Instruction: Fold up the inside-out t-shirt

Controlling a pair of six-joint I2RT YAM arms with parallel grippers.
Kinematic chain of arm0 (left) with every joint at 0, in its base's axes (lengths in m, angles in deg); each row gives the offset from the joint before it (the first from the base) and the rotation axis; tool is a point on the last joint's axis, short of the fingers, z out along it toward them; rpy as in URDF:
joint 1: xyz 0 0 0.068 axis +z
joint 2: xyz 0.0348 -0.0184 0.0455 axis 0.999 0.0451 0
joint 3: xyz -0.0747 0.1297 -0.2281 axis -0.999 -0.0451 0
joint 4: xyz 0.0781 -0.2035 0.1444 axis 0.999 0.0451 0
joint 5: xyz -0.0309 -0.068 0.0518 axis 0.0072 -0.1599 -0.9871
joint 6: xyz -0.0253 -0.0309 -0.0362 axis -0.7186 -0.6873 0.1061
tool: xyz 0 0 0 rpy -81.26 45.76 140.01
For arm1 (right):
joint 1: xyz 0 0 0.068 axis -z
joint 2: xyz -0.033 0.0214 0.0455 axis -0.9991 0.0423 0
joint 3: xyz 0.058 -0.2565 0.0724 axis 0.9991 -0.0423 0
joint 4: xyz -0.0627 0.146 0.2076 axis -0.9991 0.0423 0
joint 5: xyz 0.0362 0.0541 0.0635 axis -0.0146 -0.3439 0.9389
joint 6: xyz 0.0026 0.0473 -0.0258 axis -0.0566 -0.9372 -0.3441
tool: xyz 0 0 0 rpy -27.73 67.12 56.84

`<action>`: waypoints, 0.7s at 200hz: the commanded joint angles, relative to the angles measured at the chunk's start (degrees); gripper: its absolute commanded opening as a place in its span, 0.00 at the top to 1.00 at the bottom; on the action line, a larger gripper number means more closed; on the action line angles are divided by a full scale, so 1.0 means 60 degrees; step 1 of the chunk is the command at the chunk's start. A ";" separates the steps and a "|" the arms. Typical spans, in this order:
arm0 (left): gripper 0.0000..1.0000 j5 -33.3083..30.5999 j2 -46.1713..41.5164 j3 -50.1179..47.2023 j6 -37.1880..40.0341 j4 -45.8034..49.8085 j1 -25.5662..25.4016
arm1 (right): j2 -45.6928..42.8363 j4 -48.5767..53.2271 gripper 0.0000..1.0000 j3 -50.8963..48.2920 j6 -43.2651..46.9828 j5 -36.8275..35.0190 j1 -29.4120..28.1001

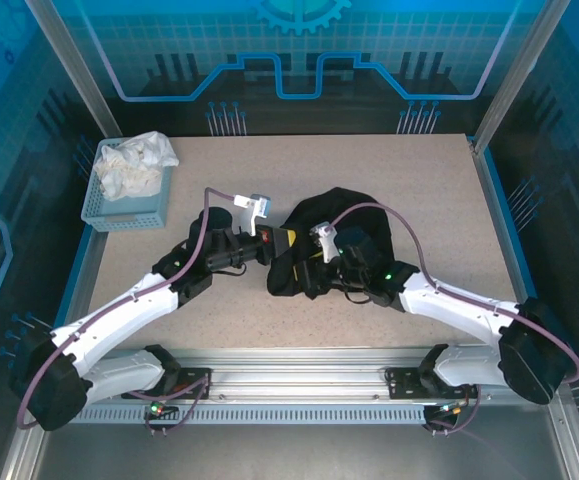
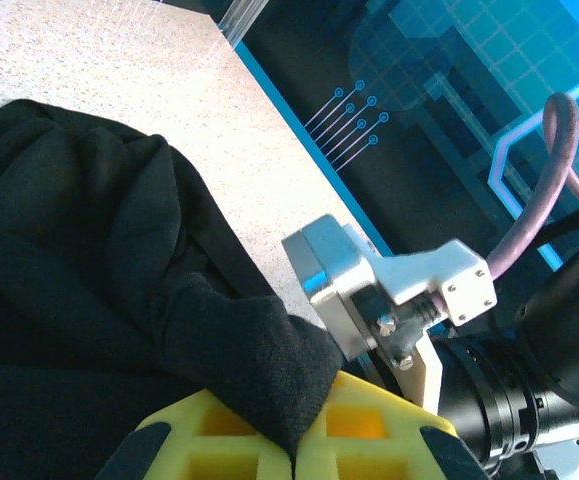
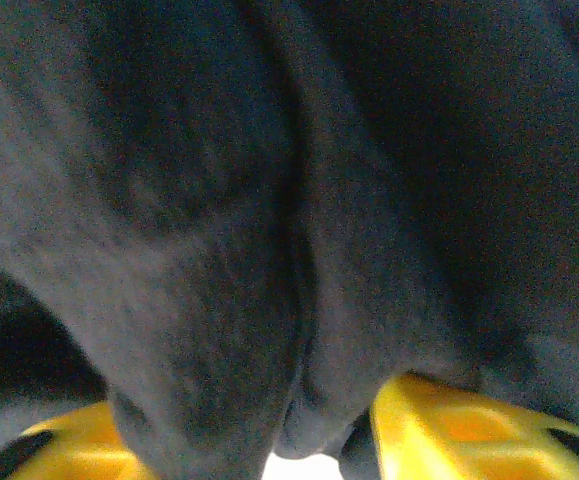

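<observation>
The inside-out t-shirt [image 1: 347, 212] lies as a black bunched heap at mid-table, with no print showing. My left gripper [image 1: 291, 240] reaches in from the left and is shut on a fold at the heap's left edge. In the left wrist view the yellow fingers [image 2: 219, 440] meet with a black flap of the shirt [image 2: 89, 250] pinched in my left gripper [image 2: 294, 455]. My right gripper [image 1: 319, 265] is pushed into the heap's near side. Its yellow fingers [image 3: 459, 430] stand apart, and my right gripper [image 3: 259, 445] has grey-black cloth [image 3: 269, 200] bulging down between them.
A blue basket [image 1: 97, 205] holding a white cloth [image 1: 134, 165] stands at the back left of the table. The right arm's camera mount [image 2: 389, 280] sits close beside my left fingers. The speckled tabletop [image 1: 419, 170] extends behind the heap to blue side rails.
</observation>
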 commanded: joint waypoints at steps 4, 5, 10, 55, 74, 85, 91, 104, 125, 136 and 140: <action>1.00 -0.0528 -0.0458 -0.0153 0.0033 0.0079 0.0132 | -0.0059 -0.0686 0.88 0.0335 0.0510 0.0729 0.0682; 1.00 -0.0552 -0.0469 -0.0153 0.0030 0.0096 0.0137 | -0.0072 -0.0671 0.89 0.0337 0.0526 0.0801 0.0720; 1.00 -0.0745 -0.0525 -0.0179 0.0006 0.0169 0.0190 | -0.0135 -0.0643 0.97 0.0339 0.0665 0.1183 0.0917; 1.00 -0.2391 -0.0370 -0.0418 -0.0321 0.0778 0.1173 | -0.1038 -0.0734 1.00 0.0093 0.1844 0.5349 0.2125; 0.94 -0.2434 0.0205 -0.0283 -0.0080 0.0966 0.1336 | -0.1298 -0.1304 1.00 -0.0124 0.1730 0.6122 0.2276; 0.91 -0.2421 0.0528 -0.0117 0.0075 0.1113 0.1330 | -0.1330 -0.1689 1.00 -0.0201 0.1615 0.6376 0.2310; 0.89 -0.2387 0.0675 -0.0055 0.0149 0.1143 0.1329 | -0.1310 -0.1788 1.00 -0.0196 0.1611 0.6474 0.2317; 0.85 -0.2229 0.0829 -0.0005 0.0242 0.1153 0.1331 | -0.1208 -0.1832 1.00 -0.0138 0.1663 0.6571 0.2319; 0.70 -0.2165 0.0759 0.0035 0.0553 0.1442 0.1318 | -0.1082 -0.1668 1.00 -0.0030 0.1846 0.6538 0.2345; 0.62 -0.2227 0.0557 -0.0009 0.0768 0.1694 0.1300 | -0.1082 -0.1573 1.00 -0.0039 0.1897 0.6412 0.2365; 0.60 -0.2285 0.0463 -0.0032 0.0843 0.1793 0.1275 | -0.1082 -0.1564 1.00 -0.0056 0.1915 0.6371 0.2392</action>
